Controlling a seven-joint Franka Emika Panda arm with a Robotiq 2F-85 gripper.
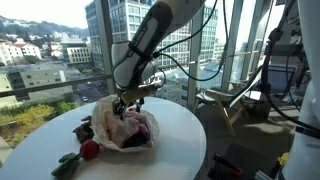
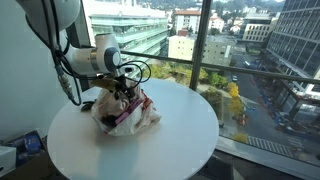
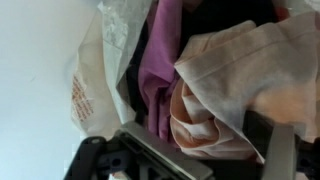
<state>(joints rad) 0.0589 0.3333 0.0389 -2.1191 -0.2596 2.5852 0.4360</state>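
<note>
Bag (image 1: 122,130) of clothes is parked a bit off-centre on the round white table (image 1: 180,140), toward the edge where a red flower-ish thing (image 1: 90,150) is lying. It's found straight under the claw (image 1: 130,100), mouth up. In the wrist view the fingers look spread, not clamped. Peach cloth (image 3: 230,80) is bunched between them, and pink cloth (image 3: 160,70) is seen just beside it.

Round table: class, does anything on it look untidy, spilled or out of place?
The white bag lies slumped on the table, pink and dark clothes bulging out below the gripper. A red item and a dark item lie loose beside it.
</note>
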